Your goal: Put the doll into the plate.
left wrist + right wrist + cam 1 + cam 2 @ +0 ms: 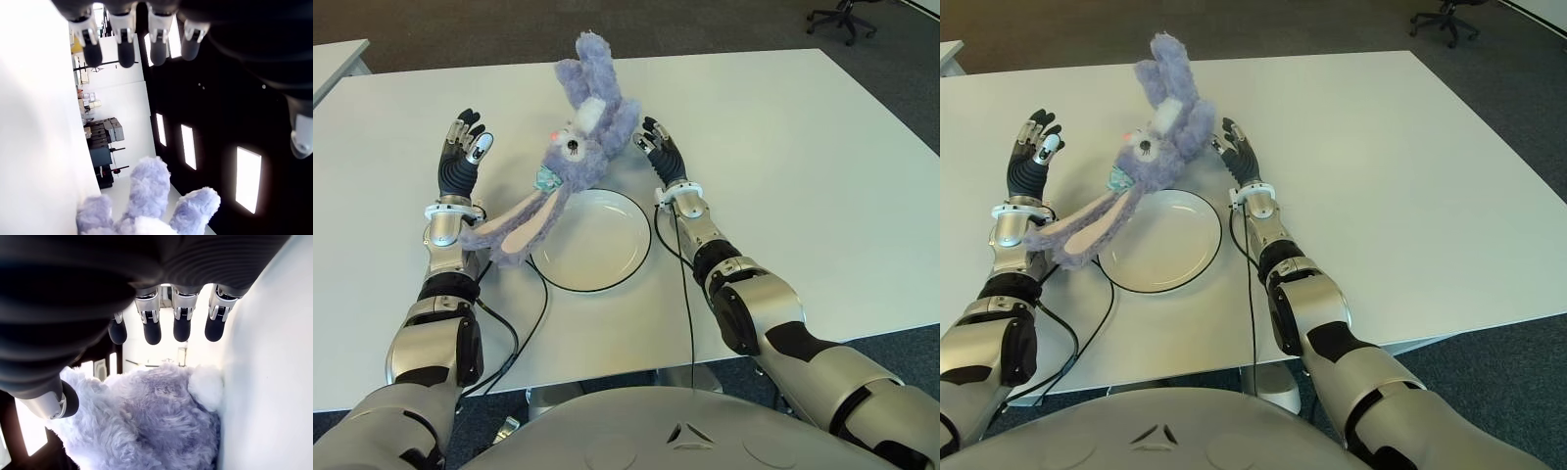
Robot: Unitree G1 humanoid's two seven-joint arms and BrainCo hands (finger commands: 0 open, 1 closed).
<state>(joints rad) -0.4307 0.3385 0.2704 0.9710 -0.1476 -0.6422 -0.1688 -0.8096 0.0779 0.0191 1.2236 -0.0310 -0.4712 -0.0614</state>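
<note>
- A purple plush rabbit doll [579, 147] lies across the white surface [783, 166] between the robot's two raised hands, its head by the far rim of a white plate [592, 241] with a dark edge.
- One long ear, pink on the inside, trails from the head toward the robot's left forearm and overlaps the plate's left rim; the body and legs point away from the robot, toward the far edge of the surface.
- The doll is not in the plate, whose centre shows bare.
- The left hand [462, 155] stands to the left of the doll, apart from it, fingers extended and relaxed, holding nothing; its wrist view shows the fingertips [126, 53] straight, with purple fur farther off.
- The right hand [658, 147] stands just beside the doll's body on the right, fingers straight and spread, not closed around anything; its wrist view shows the fingertips [152, 333] above the fur, and whether the palm touches the plush cannot be told.
- Black cables run along both forearms and pass to the left and right of the plate.
- An office chair [843, 17] stands on the dark floor beyond the far right corner.
</note>
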